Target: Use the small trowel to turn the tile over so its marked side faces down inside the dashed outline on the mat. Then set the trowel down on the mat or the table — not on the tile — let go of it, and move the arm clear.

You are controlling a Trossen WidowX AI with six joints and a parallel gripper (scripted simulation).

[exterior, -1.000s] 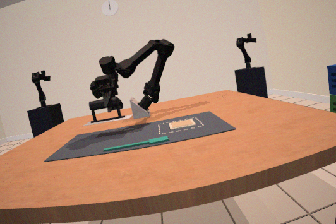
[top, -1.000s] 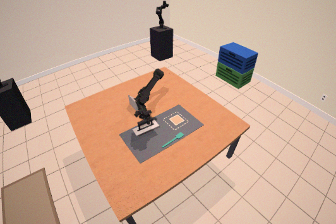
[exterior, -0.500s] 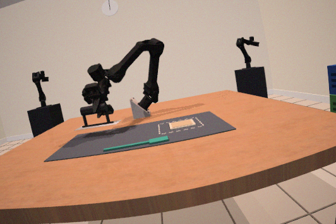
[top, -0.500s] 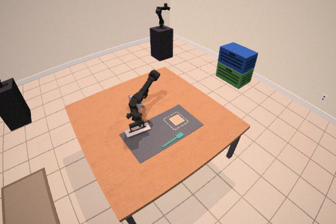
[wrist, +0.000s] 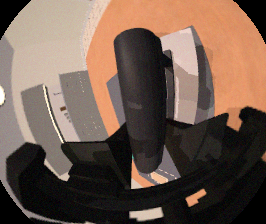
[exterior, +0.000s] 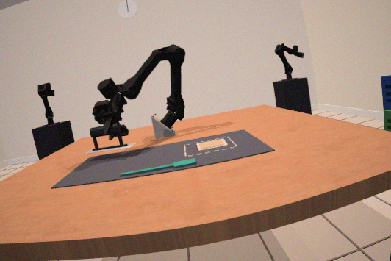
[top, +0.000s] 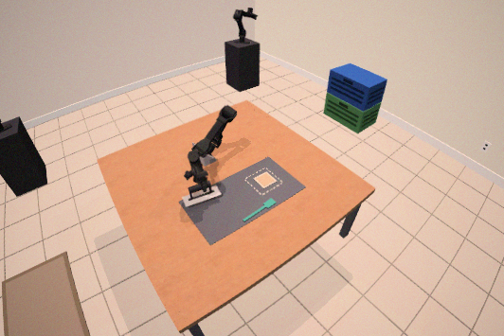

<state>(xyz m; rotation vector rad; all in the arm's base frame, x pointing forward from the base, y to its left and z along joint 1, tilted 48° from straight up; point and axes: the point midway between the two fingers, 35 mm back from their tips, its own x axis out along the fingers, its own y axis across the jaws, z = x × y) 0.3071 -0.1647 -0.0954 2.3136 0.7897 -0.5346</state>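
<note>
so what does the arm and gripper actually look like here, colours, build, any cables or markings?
The arm is matte black all over, built of chunky rounded links with bulkier cylindrical joints. It stands on a light grey wedge-shaped base. The gripper is black too, a wide bar body with two thin straight fingers. No cables, labels or markings show at this resolution.

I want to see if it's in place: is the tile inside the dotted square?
Inside. The tan tile lies flat within the dashed outline on the grey mat.
</note>
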